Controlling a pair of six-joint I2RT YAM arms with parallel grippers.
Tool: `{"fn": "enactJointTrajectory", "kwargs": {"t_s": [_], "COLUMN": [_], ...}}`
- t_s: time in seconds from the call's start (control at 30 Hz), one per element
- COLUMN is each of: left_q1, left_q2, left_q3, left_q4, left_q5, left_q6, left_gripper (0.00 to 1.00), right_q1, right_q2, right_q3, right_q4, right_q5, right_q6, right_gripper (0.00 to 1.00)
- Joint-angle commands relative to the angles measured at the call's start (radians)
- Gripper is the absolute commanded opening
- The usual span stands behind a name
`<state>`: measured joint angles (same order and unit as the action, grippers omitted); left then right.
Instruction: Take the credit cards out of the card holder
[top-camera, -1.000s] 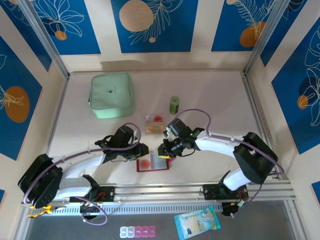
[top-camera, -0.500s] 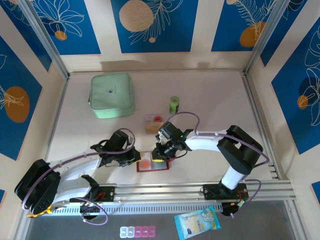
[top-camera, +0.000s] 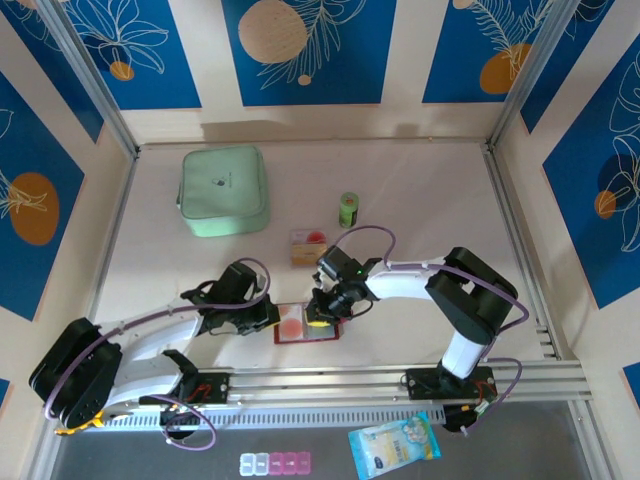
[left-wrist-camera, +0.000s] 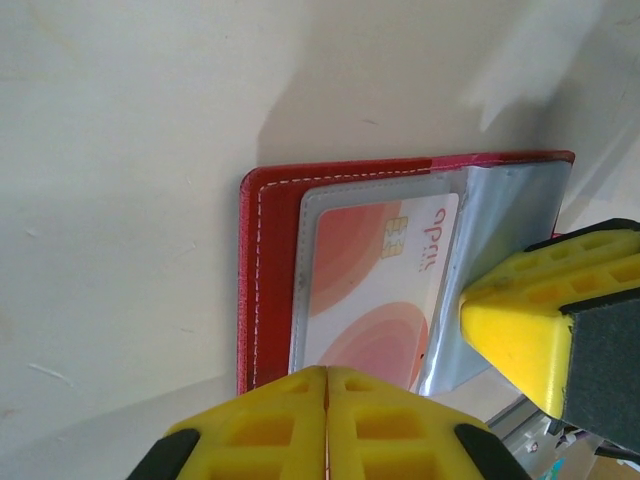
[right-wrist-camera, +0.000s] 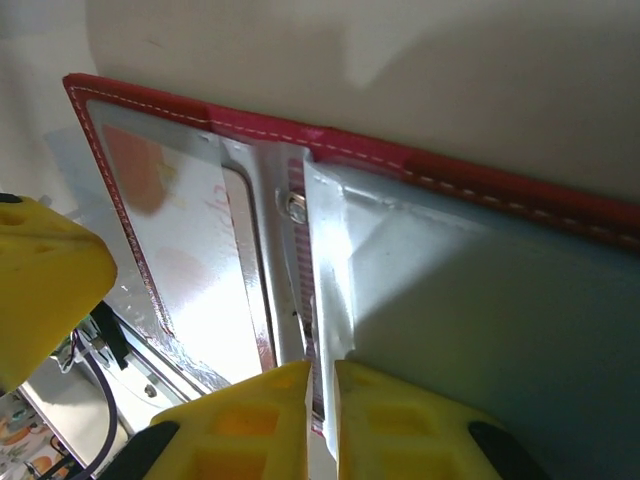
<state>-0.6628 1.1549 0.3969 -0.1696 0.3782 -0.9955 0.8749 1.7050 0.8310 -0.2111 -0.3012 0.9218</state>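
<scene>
Small red leather-look card holder (top-camera: 297, 338) lies open and flat on the pale counter (top-camera: 420, 200), near the front edge, between the two hands.

Left hand (top-camera: 272, 316) is at the holder's left edge. In the left wrist view the left hand (left-wrist-camera: 327, 378) has its yellow fingers pressed together with no gap. The tips are over the card holder's (left-wrist-camera: 250, 260) clear left sleeve. Cannot tell if anything is caught between them.

Whitish credit card with orange-red circles and a chip (left-wrist-camera: 372, 290) sits inside a sleeve on the holder's left half. It is mostly tucked in and shows as a pinkish patch from above (top-camera: 292, 325).

Right hand (top-camera: 322, 318) is over the holder's middle. In the right wrist view the right hand (right-wrist-camera: 322, 372) has its fingers nearly together, pinching the edge of a greyish clear sleeve (right-wrist-camera: 335, 270) that stands up from the spine. The card holder's red cover (right-wrist-camera: 480, 180) lies flat under it. One of the right hand's yellow fingers (left-wrist-camera: 530, 320) shows against the raised sleeve (left-wrist-camera: 500, 220) in the left wrist view.

Behind the holder, apart from it, an orange-tan card (top-camera: 306, 257) and a whitish card with a red patch (top-camera: 313, 238) lie on the counter just beside each other. A small green cylinder (top-camera: 348, 209) stands upright behind them. A mint-green zip case (top-camera: 222, 190) lies at back left, well apart.
</scene>
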Motion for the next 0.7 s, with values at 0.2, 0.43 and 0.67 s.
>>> {"fn": "enactJointTrajectory", "kwargs": {"t_s": [0.2, 0.43, 0.67], "left_q1": [0.011, 0.010, 0.010], "left_q2": [0.031, 0.035, 0.038], "left_q3": [-0.021, -0.034, -0.041], "left_q4": [0.018, 0.012, 0.008], "left_q5": [0.031, 0.018, 0.017], "left_q6": [0.016, 0.017, 0.019], "left_gripper": [0.05, 0.04, 0.04], "right_q1": [0.018, 0.021, 0.025], "right_q2": [-0.031, 0.001, 0.027], "right_q3": [0.057, 0.056, 0.054], "right_q4": [-0.022, 0.023, 0.058], "right_q5": [-0.006, -0.033, -0.057], "right_q6": [0.010, 0.031, 0.040], "right_gripper": [0.20, 0.24, 0.25]}}
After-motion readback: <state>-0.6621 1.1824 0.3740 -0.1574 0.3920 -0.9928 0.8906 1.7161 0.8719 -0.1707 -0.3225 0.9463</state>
